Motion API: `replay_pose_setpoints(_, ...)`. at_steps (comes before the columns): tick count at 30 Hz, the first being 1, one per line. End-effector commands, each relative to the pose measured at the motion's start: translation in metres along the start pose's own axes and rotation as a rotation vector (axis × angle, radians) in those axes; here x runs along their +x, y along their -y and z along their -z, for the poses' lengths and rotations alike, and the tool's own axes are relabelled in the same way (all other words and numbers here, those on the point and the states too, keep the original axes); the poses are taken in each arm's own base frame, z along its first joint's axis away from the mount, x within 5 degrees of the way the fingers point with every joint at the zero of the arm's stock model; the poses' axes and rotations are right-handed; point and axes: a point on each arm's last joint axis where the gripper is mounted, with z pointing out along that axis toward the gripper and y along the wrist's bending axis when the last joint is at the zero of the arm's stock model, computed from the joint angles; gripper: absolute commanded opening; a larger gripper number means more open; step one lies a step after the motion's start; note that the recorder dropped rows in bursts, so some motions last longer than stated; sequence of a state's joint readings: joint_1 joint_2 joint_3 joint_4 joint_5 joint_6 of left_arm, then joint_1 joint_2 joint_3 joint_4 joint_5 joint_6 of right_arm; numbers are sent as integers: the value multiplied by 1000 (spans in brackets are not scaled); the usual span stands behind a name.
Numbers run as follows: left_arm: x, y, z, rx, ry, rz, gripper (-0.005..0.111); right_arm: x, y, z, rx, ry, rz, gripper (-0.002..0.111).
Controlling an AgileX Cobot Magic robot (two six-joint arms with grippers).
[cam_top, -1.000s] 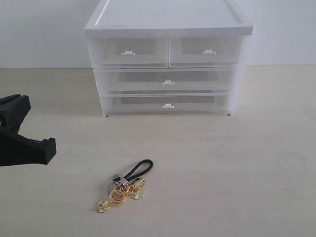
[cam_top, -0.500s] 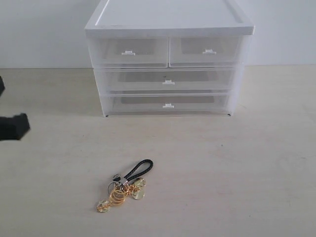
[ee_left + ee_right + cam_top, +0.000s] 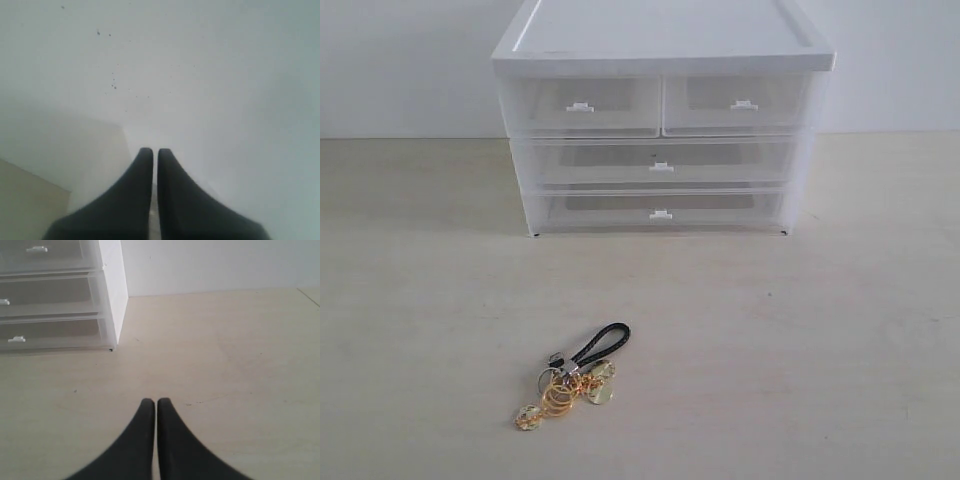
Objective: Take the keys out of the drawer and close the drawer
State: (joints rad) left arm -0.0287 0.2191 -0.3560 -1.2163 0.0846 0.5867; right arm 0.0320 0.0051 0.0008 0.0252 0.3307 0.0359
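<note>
Exterior view: a white plastic drawer cabinet stands at the far edge of the table, backed by a pale wall. The drawer, top left with a small white tab handle, sits pushed in, its front level with the matching right-hand drawer beside it. Below them are two full-width drawers, both pushed in too. The keys lie on the bare table near its front edge, left of the middle and well apart from the cabinet. Their black braided cord loop points toward the far right, and the gold rings and round pieces are bunched at the near-left end. Neither arm shows in this view. Left wrist view: the left jaws are pressed together with only a thin slit between the black fingers, holding nothing. Behind them is the wall, dotted with a few dark specks, and a beige strip that I cannot identify. Right wrist view: the right jaws are likewise pressed together and hold nothing, poised over the table. Ahead is a front corner of the cabinet with three translucent drawer fronts stacked, and the wall beyond.
</note>
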Motion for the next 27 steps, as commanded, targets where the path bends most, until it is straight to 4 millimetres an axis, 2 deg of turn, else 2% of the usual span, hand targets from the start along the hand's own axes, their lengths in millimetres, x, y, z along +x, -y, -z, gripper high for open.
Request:
replay_pose_setpoints(1,1,-1,1,-5,4,200,4,-1,0,0,3,13,3,0)
replay_pose_setpoints(2,1,-1,1,-12,3,109,4,-1,0,0,3,13,3,0)
replay_pose_setpoints(4,1,-3,3,-28,-2,-212,4,-1,0,0,3,13,3,0)
replay_pose_setpoints(7,13,-11,8,-56,-102,-678,4,-1,0,0,3,13,3,0)
replay_pose_setpoints(9,24,-21,11,-80,-147,-840,4,-1,0,0,3,13,3,0)
replay_pose_setpoints(10,29,-25,13,-84,-150,-867,4,-1,0,0,3,13,3,0)
replay_pose_setpoints(15,62,-49,26,-96,-178,-883,4,-1,0,0,3,13,3,0)
replay_pose_setpoints(19,89,-69,28,-132,-246,-770,4,-1,0,0,3,13,3,0)
replay_pose_setpoints(21,91,-70,28,-147,-237,-672,4,-1,0,0,3,13,1,0)
replay_pose_setpoints(22,95,-72,30,-163,-288,-599,4,-1,0,0,3,13,1,0)
replay_pose_setpoints(27,96,-75,30,-219,-283,-474,4,-1,0,0,-3,13,-16,0)
